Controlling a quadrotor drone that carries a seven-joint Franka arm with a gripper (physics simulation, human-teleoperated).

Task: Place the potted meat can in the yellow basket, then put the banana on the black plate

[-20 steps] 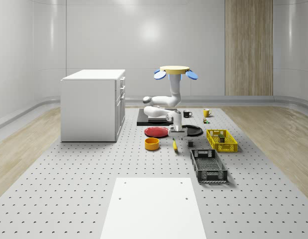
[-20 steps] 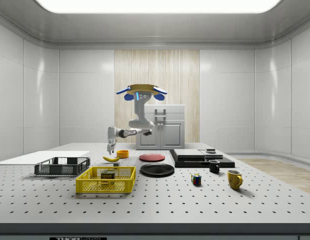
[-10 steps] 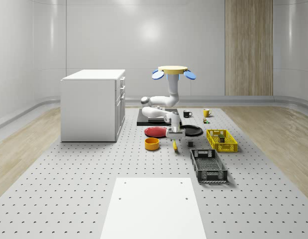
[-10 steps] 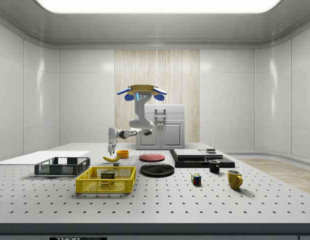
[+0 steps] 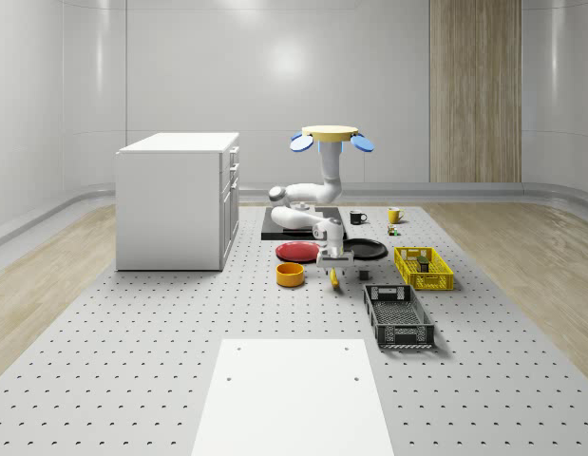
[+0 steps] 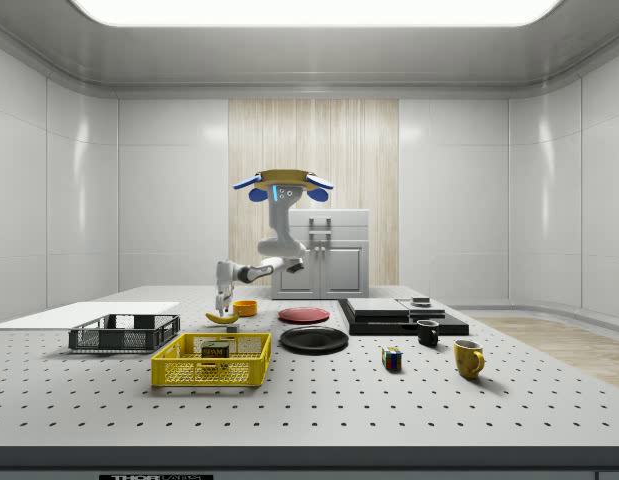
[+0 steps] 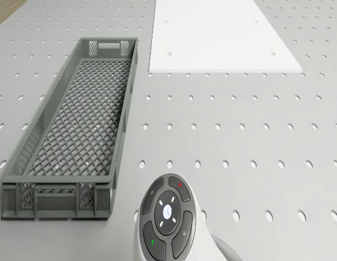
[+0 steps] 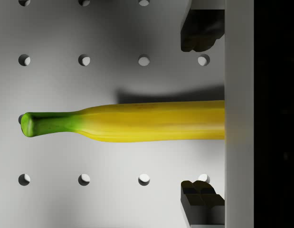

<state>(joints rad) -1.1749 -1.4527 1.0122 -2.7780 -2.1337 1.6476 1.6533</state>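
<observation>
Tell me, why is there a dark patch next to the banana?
In the wrist view, that is the shadow of the banana on the table, cast by light from above; in the side view, a big ceiling light glows over the room.

The small labelled potted meat can (image 6: 216, 350) sits inside the yellow mesh basket (image 6: 211, 373). The yellow, green-stemmed banana (image 8: 137, 121) lies flat near the round black plate (image 6: 314, 340).

Sim lab: perforated bench (image 5: 132, 361), white-panel walls, ceiling light.
</observation>
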